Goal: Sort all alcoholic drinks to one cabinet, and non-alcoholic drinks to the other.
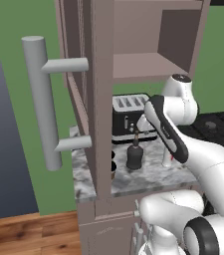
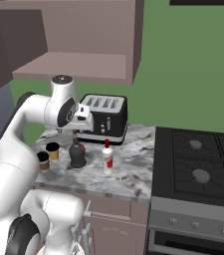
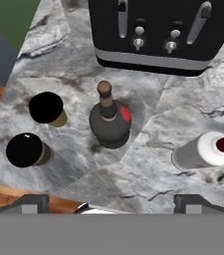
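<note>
Hovering gripper point(image 3: 111, 201) open above bottle point(image 3: 110, 122).

White Franka arm point(image 1: 203, 154) rising from the base, folded at the elbow, forearm reaching forward and up. Wrist point(image 2: 62, 107) bent over so the hand points down. Gripper point(image 3: 111, 201) hanging with jaws spread wide, nothing between them. Two dark finger tips point(image 3: 31, 203) poking up at the bottom of the hand view, well apart, one on each side. In the right base view, upper links arching from lower left up to the wrist joint. In the left base view, dark-banded forearm slanting up leftward, hand at its far end.
</note>
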Robot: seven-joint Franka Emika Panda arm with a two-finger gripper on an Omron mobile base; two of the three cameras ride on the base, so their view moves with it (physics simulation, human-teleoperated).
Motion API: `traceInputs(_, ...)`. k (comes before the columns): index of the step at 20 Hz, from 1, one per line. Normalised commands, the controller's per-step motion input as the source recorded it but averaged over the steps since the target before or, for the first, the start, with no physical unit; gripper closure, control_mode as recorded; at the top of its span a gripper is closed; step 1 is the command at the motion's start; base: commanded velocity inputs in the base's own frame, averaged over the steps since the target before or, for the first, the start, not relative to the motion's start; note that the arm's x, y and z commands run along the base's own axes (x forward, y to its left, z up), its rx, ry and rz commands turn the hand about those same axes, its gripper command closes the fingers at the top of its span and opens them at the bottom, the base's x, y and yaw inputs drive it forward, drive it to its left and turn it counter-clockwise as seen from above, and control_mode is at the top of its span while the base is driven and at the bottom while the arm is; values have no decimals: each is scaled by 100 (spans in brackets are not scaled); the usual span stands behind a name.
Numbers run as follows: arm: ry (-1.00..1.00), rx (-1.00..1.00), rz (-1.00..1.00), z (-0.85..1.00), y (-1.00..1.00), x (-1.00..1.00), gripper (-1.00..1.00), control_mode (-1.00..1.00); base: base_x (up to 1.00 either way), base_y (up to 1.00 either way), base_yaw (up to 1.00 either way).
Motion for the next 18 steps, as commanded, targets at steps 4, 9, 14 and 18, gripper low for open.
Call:
traceInputs(4, -5, 0, -2, -17, 15, 10, -100, -100, 0, 0, 0)
traceInputs(9, -3, 0, -6, -16, 15, 21, -100, -100, 0, 0, 0)
traceInputs(14, 0, 0, -7, -17, 11, 27, -100, -100, 0, 0, 0)
traceInputs(18, 0, 0, -9, -17, 5, 30, -100, -100, 0, 0, 0)
